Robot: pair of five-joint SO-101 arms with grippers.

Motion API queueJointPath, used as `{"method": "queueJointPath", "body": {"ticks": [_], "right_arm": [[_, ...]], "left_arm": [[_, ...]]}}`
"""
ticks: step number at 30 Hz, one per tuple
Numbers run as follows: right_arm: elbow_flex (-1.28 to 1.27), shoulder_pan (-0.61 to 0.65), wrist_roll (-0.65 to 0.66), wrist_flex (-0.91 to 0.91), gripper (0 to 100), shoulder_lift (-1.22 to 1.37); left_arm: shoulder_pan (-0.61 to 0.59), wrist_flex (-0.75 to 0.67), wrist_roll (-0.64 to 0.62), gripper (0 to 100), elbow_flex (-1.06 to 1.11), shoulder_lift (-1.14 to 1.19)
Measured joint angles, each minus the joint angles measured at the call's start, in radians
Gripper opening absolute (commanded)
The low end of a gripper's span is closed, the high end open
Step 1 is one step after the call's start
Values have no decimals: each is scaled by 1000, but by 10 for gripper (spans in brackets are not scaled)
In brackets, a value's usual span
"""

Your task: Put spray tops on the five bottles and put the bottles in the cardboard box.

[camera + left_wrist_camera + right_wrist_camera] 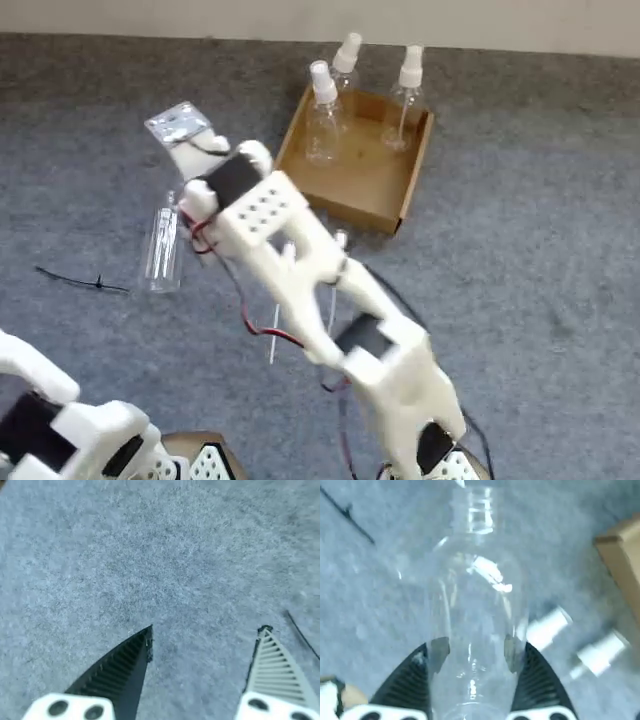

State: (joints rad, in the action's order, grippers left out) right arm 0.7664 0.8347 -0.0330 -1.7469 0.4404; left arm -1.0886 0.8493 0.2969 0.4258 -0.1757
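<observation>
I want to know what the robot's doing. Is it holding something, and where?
The right fingers pinch the clear bottle by its wide body, near the bottom. The left fingers hold nothing.

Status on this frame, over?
Left gripper open over carpet. Right gripper at uncapped bottle, grip unclear. Two spray tops loose beside it. Nothing in the way.

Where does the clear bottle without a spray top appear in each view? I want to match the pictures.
High view: the uncapped bottle lies on the carpet, to the picture's left of the cardboard box.
Right wrist view: the uncapped bottle is close before the camera, neck pointing away.
Left wrist view: carpet beneath the open left gripper.
Shared landmark: the thin black cable tie, in all three.
</observation>
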Motion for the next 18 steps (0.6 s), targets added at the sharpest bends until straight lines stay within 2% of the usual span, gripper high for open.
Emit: {"method": "queueJointPath", "body": {"ticks": [4, 9, 15, 18], "right_arm": [[-351, -104, 72, 0, 4, -354], [-724, -364, 252, 0, 7, -764], [-1134, -709, 522, 20, 9, -1157], [-1309, -899, 605, 141, 9, -1274]], "left_arm": [[103, 127, 0, 299, 20, -153], [285, 296, 0, 296, 58, -356], [605, 499, 0, 294, 78, -552], [775, 551, -29, 294, 78, -566]]}}
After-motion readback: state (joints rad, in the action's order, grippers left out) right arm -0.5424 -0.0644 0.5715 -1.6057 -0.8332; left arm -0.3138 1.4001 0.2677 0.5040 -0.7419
